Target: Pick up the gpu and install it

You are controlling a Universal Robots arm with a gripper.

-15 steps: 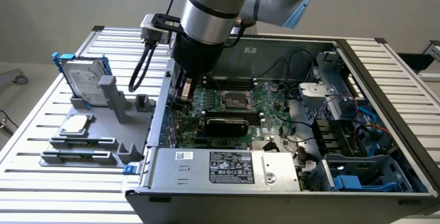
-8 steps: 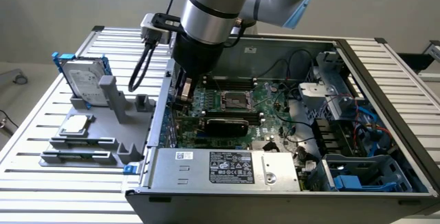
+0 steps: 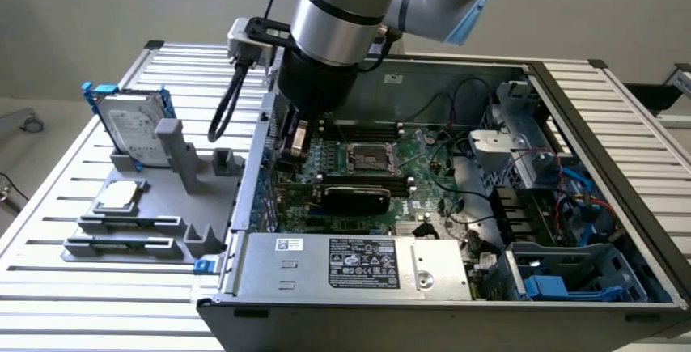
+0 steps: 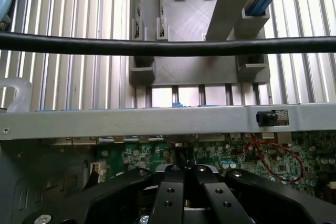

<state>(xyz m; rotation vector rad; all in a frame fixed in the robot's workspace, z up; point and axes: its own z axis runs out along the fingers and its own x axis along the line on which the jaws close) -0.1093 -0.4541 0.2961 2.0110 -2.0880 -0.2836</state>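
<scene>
Inside the open computer case, close to the side wall on the exterior view's left, the hand hangs low over the motherboard. In the wrist view the hand has its fingers pressed together; I cannot make out anything clamped between them. The gpu stands on edge on the board, black shroud facing the camera, just in front of the processor socket and apart from the hand. Nearer the camera lies the power supply. A black cable crosses the wrist view above the case wall. Beyond that wall, on the slatted tabletop, the grey holder carries the hard drive in its blue frame and the processor chip. A cable loop hangs beside the arm.
</scene>
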